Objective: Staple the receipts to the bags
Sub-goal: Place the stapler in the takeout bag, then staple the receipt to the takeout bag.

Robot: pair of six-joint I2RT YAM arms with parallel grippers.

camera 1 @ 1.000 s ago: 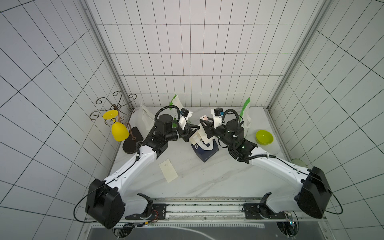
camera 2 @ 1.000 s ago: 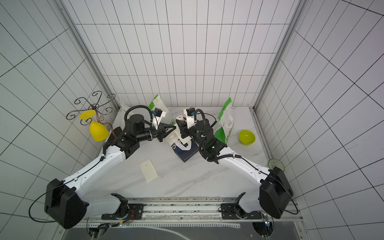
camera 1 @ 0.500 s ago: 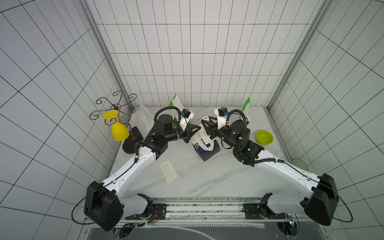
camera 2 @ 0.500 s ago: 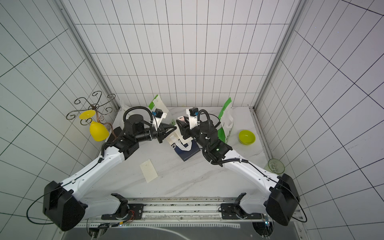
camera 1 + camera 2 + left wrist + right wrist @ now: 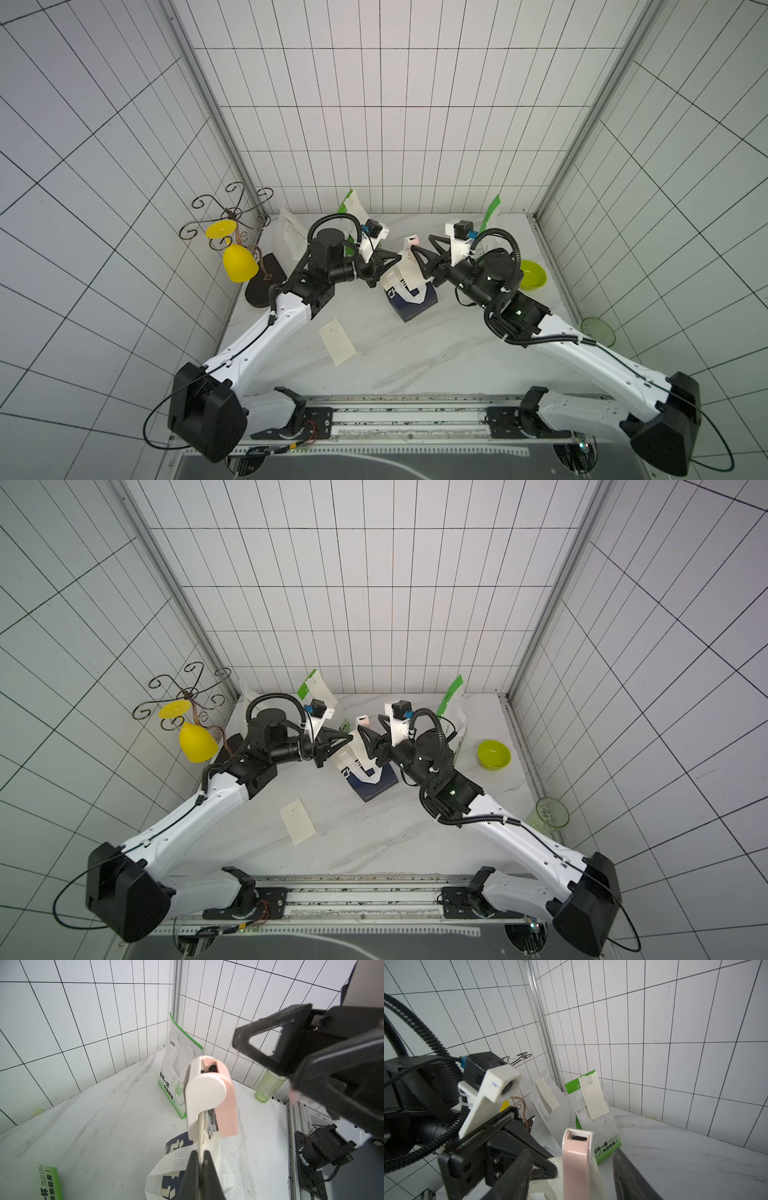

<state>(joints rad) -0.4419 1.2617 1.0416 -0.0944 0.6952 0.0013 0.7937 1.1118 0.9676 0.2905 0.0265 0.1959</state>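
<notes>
The receipt [image 5: 200, 1136] is pinched edge-on in the fully closed left gripper [image 5: 200, 1164], above the navy bag [image 5: 415, 303]. The pink stapler [image 5: 576, 1163] is untouched, just beyond the jaws of the right gripper [image 5: 572, 1169]; these have been spread wider since a second ago.

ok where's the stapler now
In both top views the stapler stands centre, above the navy bag, just beyond the tips of the open right gripper and beside the left gripper shut on a paper strip.
</notes>
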